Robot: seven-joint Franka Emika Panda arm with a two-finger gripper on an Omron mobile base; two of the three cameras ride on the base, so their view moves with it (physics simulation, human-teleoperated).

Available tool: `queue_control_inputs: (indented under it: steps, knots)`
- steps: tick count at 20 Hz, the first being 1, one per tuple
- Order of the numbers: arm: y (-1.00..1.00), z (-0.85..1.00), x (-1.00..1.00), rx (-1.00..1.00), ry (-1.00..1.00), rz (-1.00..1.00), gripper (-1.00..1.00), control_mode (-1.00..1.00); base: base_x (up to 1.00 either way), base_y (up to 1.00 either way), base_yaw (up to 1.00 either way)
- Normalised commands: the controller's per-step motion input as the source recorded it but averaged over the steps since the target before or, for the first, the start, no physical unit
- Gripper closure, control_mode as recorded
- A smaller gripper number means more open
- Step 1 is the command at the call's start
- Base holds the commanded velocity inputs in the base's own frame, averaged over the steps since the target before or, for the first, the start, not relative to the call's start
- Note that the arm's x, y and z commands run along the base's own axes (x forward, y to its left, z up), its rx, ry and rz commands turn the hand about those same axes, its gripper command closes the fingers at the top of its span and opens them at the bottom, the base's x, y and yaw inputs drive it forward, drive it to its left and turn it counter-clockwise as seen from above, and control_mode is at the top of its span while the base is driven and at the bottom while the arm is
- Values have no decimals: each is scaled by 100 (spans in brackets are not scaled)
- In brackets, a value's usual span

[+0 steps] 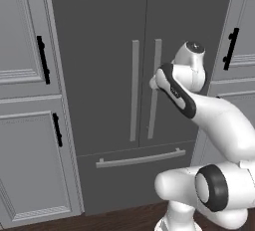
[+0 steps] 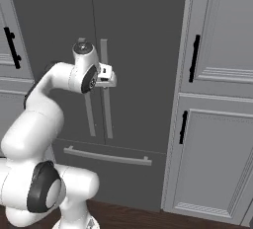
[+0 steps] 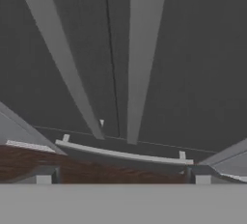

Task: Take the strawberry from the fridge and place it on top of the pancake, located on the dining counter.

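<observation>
Fridge: tall dark grey French-door fridge (image 1: 124, 65), both doors shut, so basically nothing's done yet.
Gripper: white two-finger gripper (image 2: 109, 79) sits right at the fridge's two long grey bar handles (image 3: 140, 59), fingers spread wide, holding nothing.
Strawberry: presumably behind the fridge doors, can't tell.
Left: open, grab, carry, place.
Room: light grey panelled cabinets (image 2: 217, 139) hug both sides of the fridge.
</observation>
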Motion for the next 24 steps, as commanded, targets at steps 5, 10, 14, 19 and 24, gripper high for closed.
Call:
queue_control_inputs:
  steps: [5, 10, 14, 19, 24]
  knots:
    - [-1, 0, 75, 1, -5, 0, -100, -100, 0, 0, 0]
    - [25, 0, 44, -1, 0, -6, -100, -100, 0, 0, 0]
    - [2, -14, 57, 0, 0, -12, -100, -100, 0, 0, 0]
    - [-2, -26, 52, 0, 0, -11, -100, -100, 0, 0, 0]
    - [0, -17, 47, 0, 0, -3, -100, -100, 0, 0, 0]
